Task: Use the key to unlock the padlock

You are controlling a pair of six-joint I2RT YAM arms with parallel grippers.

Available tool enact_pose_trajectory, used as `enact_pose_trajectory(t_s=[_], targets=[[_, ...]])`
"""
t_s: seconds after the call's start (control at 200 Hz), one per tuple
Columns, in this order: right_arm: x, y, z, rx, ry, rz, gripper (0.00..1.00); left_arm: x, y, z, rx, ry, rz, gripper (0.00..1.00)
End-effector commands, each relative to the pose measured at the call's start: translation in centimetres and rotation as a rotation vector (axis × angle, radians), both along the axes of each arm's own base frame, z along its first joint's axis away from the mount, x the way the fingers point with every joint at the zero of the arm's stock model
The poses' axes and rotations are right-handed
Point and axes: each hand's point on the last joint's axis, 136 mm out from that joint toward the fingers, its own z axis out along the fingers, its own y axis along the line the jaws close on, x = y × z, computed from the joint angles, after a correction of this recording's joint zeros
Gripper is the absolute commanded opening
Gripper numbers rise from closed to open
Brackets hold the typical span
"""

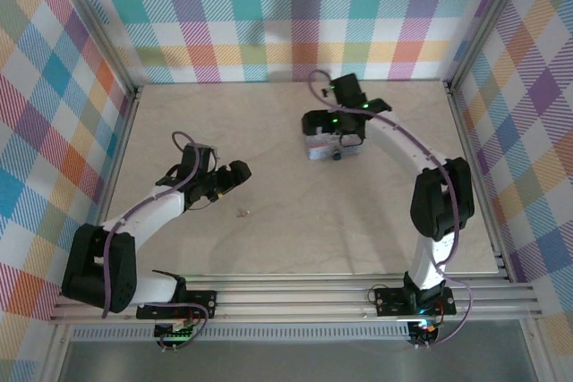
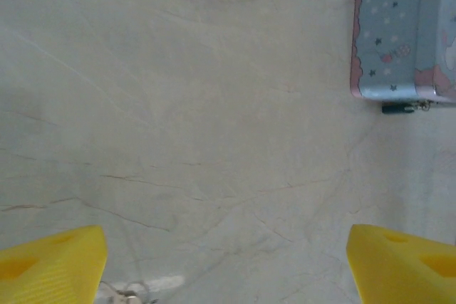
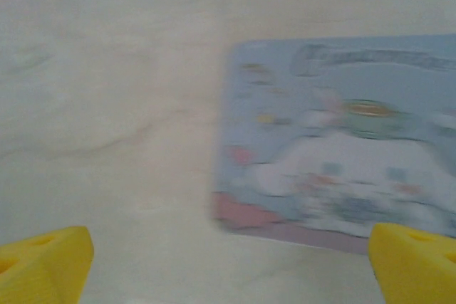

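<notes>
On the table [image 1: 295, 239], the padlock [image 1: 337, 157] is seen at the tin's [image 1: 319, 148] six o'clock edge. The key [image 1: 241, 213] is found at six o'clock of the left gripper [image 1: 231, 181] — fingers spread wide. The right gripper [image 1: 346, 138] — likewise spread — is held over the tin.

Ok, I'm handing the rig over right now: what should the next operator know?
Left gripper: open, empty, low over the table, beside the key, which lies loose there.
Right gripper: open, empty, above the tin.
Padlock: against the tin's near edge, apparently on its clasp; shackle too small to judge.
So far: both arms still moving, nothing grasped.
Left: pick up the key, steady the padlock, insert, turn.
</notes>
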Motion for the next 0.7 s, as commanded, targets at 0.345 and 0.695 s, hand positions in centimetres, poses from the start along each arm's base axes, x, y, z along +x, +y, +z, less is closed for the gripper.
enact_pose_trajectory(t_s=[0.345, 0.695], targets=[[2.9, -9.2, -5.8, 0.057, 0.238, -0.205, 0.96, 7.9, -13.6, 2.5, -0.104, -0.023, -0.184, 0.80], [4.0, -6.0, -7.8, 0.171, 0.273, -0.048, 0.85, 14.0, -18.0, 0.2, -0.135, 0.043, -0.201, 0.75]])
